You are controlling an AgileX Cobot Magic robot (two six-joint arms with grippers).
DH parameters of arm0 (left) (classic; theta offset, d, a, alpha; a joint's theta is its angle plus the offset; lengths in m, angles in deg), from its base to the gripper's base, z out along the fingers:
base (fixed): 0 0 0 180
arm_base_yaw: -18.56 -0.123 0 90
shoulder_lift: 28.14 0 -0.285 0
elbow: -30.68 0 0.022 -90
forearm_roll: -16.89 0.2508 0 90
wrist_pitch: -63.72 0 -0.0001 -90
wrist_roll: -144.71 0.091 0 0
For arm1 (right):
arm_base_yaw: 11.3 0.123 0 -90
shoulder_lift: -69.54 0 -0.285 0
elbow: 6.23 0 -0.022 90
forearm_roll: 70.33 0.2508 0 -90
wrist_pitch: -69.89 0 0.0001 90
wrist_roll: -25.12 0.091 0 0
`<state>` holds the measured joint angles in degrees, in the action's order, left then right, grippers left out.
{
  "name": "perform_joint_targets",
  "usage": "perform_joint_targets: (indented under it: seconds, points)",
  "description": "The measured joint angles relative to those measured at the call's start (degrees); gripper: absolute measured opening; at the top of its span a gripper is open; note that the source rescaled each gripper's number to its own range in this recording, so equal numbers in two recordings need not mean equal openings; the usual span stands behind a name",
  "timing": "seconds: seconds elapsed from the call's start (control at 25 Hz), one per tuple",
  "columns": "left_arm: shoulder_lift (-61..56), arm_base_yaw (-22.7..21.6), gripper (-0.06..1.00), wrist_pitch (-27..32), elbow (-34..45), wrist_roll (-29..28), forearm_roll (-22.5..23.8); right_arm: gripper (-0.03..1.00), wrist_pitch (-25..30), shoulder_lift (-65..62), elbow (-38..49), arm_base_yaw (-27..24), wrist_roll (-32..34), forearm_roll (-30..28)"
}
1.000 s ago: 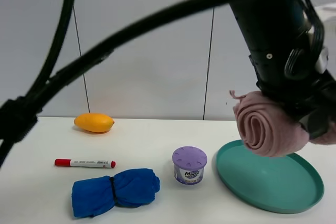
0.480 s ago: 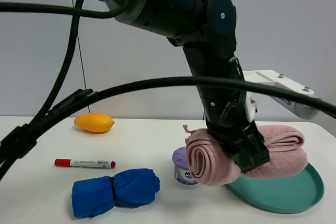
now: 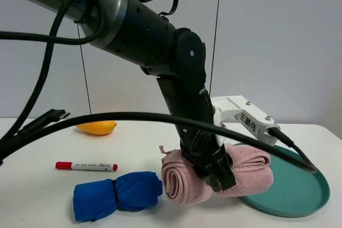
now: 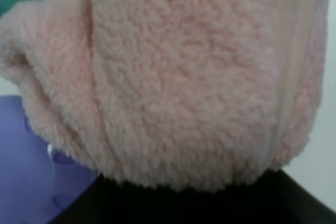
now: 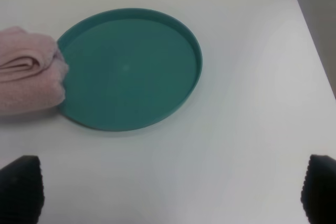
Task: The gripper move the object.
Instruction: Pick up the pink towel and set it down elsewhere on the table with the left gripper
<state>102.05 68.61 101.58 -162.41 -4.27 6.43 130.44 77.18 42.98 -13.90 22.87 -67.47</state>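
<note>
Tabletop: pink towel lower, farther left

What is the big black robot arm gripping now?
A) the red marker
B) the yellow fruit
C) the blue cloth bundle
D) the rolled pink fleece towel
D: the left gripper is clamped around the rolled pink fleece towel, its end at the round teal plate.

Robot lab setup, plain white table, bare panelled wall, marker, mango, blue cloth laid out
</note>
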Motion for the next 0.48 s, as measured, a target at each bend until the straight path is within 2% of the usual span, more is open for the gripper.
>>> perform_joint_targets:
  seconds: [0.12,0.48]
  points:
    - [-0.8,-0.1,0.00,-3.0,3.6,0.0,-0.2,1.00,0.0,0.0,0.0,0.0,0.0,0.0]
    - [-1.8,-0.2,0.00,-7.0,11.2,2.7,-1.5,1.00,0.0,0.0,0.0,0.0,0.0,0.0]
